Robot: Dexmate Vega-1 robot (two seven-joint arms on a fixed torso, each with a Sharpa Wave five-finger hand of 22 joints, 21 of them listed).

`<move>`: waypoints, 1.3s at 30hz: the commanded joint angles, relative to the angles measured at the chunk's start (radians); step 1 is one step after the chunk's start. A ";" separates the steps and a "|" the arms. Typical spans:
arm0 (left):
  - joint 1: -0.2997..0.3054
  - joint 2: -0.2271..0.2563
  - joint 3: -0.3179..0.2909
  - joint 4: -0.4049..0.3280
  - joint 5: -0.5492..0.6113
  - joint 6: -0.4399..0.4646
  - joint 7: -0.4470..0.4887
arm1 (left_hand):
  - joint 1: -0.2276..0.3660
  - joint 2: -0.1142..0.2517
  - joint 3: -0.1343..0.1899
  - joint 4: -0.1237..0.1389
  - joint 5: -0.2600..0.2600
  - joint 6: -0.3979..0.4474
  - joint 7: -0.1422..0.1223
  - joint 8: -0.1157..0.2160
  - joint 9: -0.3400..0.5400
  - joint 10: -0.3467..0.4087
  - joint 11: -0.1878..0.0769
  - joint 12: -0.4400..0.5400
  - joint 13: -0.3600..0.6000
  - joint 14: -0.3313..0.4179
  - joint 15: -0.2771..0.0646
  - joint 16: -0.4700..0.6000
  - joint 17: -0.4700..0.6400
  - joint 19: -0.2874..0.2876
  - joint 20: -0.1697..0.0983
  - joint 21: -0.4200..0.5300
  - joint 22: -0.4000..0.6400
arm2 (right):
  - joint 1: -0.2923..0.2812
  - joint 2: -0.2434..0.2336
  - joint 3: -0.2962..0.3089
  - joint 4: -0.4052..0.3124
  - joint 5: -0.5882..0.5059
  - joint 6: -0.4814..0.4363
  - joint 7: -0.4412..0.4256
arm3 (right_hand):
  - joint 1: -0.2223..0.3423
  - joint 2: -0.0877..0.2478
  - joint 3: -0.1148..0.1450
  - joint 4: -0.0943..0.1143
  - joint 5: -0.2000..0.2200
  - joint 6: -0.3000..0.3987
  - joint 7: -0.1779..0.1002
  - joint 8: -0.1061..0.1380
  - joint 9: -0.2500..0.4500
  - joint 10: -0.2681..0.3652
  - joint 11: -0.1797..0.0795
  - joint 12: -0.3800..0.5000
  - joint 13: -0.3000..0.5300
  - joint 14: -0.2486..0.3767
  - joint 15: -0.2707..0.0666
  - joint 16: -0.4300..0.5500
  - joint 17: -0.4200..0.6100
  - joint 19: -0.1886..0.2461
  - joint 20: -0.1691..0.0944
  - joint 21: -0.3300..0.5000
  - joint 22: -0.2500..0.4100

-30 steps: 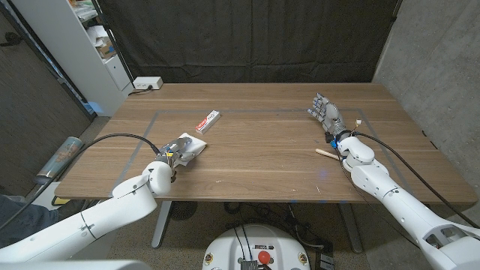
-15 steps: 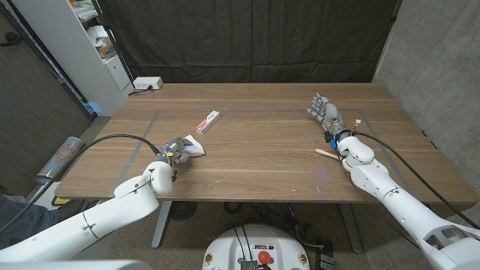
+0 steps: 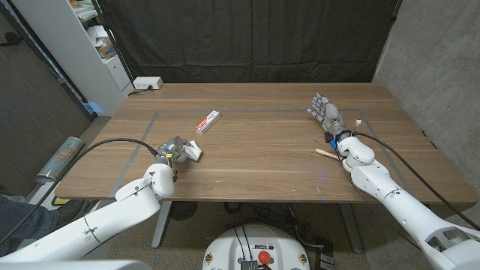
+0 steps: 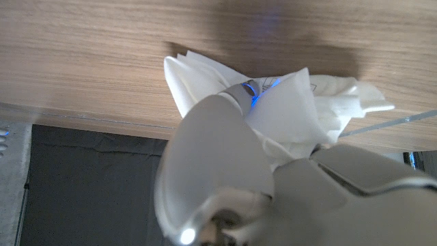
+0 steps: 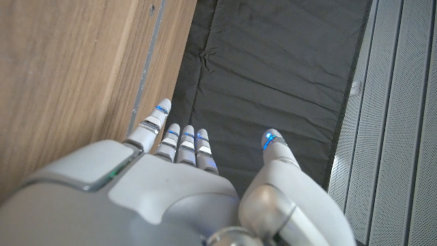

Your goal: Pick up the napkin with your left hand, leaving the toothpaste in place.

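Now | left hand (image 3: 173, 148) pinching bunched napkin (image 3: 193, 151) | toothpaste (image 3: 208, 120) lies diagonal | right hand (image 3: 326, 113) spread

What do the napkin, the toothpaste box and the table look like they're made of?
Napkin: thin white paper or tissue, matte, by the soft creases and crumpled folds where the left hand grips it.
Toothpaste: probably a cardboard box, white with red print; too small to be sure.
Table: wood or wood-look veneer, brown with long straight grain and a low sheen.
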 commanded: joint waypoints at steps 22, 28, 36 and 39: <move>-0.032 0.007 -0.005 -0.123 0.034 0.125 0.054 | 0.016 -0.005 0.020 0.010 0.035 0.008 -0.001 0.027 0.053 0.006 -0.004 0.009 0.067 0.101 0.018 0.002 0.149 0.383 0.054 0.065 0.055 | -0.022 -0.016 0.020 -0.023 0.011 0.025 0.010 | 0.005 0.010 -0.005 -0.004 0.008 0.008 -0.005 0.001 0.000 0.003 -0.006 0.004 0.003 0.008 0.004 0.004 0.003 0.001 0.011 0.009 0.006; -0.036 0.016 -0.009 -0.142 0.040 0.129 0.053 | 0.016 -0.004 0.023 0.011 0.038 0.010 -0.002 0.030 0.060 0.007 -0.003 0.009 0.075 0.102 0.020 0.002 0.154 0.379 0.053 0.073 0.052 | -0.022 -0.018 0.023 -0.023 0.012 0.027 0.012 | 0.005 0.011 -0.005 -0.004 0.008 0.008 -0.005 0.001 0.000 0.003 -0.006 0.005 0.003 0.008 0.004 0.005 0.003 0.001 0.010 0.009 0.006; -0.027 0.032 -0.022 -0.164 0.045 0.112 0.053 | 0.014 -0.007 0.027 0.010 0.045 0.012 -0.003 0.034 0.072 0.016 -0.003 0.010 0.091 0.106 0.021 0.001 0.164 0.372 0.048 0.091 0.046 | -0.028 -0.027 0.029 -0.038 0.011 0.027 0.006 | 0.005 0.011 -0.005 -0.004 0.008 0.008 -0.006 0.001 0.000 0.004 -0.004 0.005 0.003 0.009 0.005 0.005 0.003 0.001 0.010 0.009 0.006; -0.030 0.037 -0.021 -0.179 0.056 0.127 0.055 | 0.013 -0.009 0.029 0.010 0.048 0.017 0.002 0.037 0.078 0.018 -0.005 0.010 0.100 0.107 0.021 0.001 0.170 0.368 0.046 0.100 0.043 | -0.031 -0.030 0.032 -0.044 0.011 0.028 0.004 | 0.005 0.011 -0.005 -0.004 0.008 0.009 -0.005 0.001 0.000 0.004 -0.006 0.005 0.003 0.008 0.004 0.005 0.003 0.001 0.010 0.009 0.006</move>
